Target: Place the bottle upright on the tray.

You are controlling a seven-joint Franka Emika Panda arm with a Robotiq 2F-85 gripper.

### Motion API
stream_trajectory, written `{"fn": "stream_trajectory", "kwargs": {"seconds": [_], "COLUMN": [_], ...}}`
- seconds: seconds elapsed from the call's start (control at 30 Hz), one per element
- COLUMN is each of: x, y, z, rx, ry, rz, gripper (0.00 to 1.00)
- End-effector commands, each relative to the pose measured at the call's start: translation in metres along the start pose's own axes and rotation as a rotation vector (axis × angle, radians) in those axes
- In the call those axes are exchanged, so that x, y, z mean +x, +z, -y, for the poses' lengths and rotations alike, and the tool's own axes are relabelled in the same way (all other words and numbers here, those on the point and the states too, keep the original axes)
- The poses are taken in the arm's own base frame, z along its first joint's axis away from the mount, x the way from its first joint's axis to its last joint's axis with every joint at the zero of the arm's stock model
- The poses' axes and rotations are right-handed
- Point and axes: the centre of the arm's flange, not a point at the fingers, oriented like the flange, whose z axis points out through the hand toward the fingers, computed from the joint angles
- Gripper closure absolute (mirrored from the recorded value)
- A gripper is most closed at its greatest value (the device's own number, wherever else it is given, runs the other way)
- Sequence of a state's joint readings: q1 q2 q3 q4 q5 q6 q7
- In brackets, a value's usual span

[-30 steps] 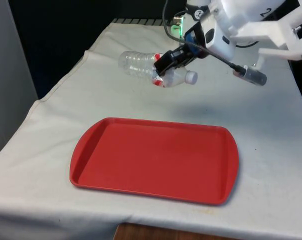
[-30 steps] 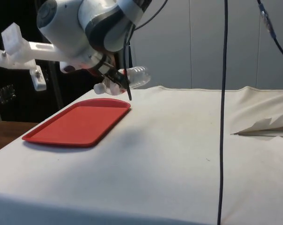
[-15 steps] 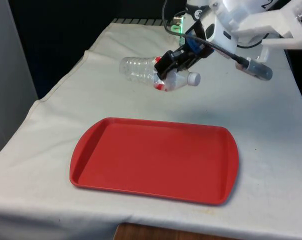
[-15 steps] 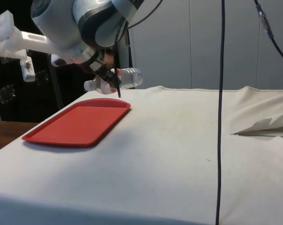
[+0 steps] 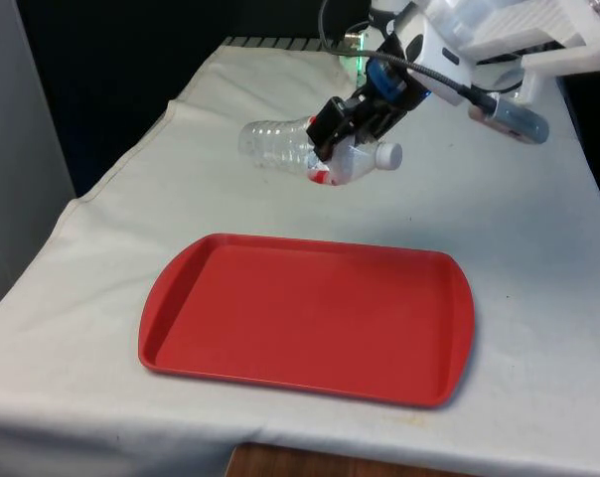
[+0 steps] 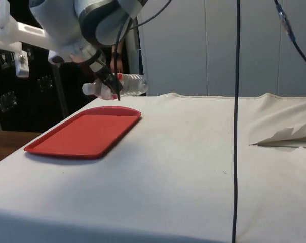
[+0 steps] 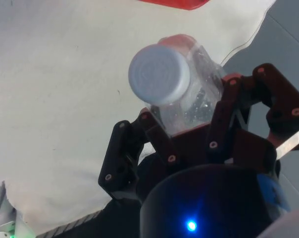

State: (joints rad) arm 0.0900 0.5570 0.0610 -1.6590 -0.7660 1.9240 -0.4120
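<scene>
We had the bottle [image 5: 300, 151] clamped in our tool [image 5: 332, 139], lying sideways in the air beyond the tray [image 5: 310, 318]. Carrying it over, turning it upright and setting it down remained.

We see a white arm [image 5: 499, 25] with round, smooth joints. A black cable [image 5: 434, 81] runs along the arm, close to the gripper [image 5: 345, 124]. The gripper is black. Its fingers [image 7: 159, 136] are made of dark, jointed links with small round screws. They have red edges.

Clear ribbed plastic bottle [image 5: 280, 145]; glossy tray [image 5: 310, 318]
</scene>
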Motion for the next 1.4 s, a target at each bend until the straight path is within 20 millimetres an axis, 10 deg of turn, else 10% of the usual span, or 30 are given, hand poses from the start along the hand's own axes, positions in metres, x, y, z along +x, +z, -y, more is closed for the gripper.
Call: {"fn": "stream_trajectory", "kwargs": {"seconds": [0.0, 1.37], "x": [-0.001, 0.003], "y": [-0.001, -0.018], "z": [-0.003, -0.029], "rx": [0.005, -0.008], "ry": [0.005, 0.208], "rz": [-0.015, -0.192], "gripper": [0.86, 0.86]}}
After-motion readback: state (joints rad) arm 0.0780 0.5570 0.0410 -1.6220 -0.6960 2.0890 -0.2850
